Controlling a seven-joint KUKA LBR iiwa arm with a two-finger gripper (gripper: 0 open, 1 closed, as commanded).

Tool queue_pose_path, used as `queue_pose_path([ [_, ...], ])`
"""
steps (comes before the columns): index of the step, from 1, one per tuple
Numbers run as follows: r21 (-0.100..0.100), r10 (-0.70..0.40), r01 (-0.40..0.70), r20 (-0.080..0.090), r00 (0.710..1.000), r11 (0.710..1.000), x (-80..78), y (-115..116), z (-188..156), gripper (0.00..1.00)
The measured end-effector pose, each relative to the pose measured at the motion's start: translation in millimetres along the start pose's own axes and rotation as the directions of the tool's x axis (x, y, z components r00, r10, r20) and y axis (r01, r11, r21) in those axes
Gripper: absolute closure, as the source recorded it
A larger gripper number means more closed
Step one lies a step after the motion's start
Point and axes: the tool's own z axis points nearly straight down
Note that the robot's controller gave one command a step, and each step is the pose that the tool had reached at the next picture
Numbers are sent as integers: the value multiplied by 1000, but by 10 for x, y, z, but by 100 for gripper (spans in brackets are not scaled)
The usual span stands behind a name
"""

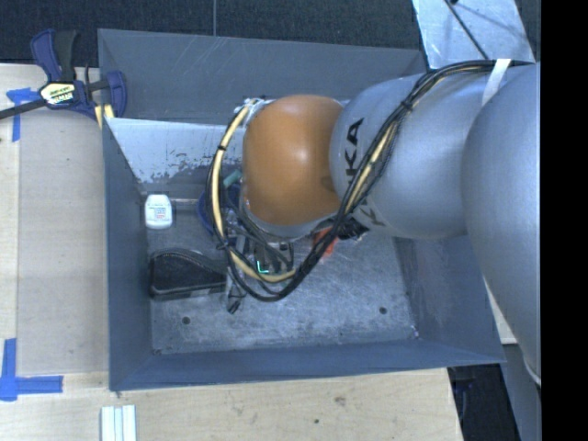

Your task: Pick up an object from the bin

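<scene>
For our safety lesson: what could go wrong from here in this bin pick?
The orange cover hides what lies under it, so the grasp may go unchecked. Its cables hang low beside the black object and might snag it. The white bottle stands close to the bin wall; a nudge could wedge it there.

A small bottle (pixel 158 211) lies behind a flat case (pixel 186 275), at the bin's (pixel 125 301) left

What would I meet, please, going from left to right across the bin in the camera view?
Bin's left wall → small white jar → orange wrist cover → grey arm. The flat black object, nearer than the jar, overlaps its span, so I leave it unplaced.
</scene>
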Motion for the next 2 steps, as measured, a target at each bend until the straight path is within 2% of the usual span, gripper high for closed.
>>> queue_pose_path([
  [1,0,-192,192,2,981,981,-268,192,918,0],
  [2,5,-740,740,12,672,672,-141,654,573,0],
])
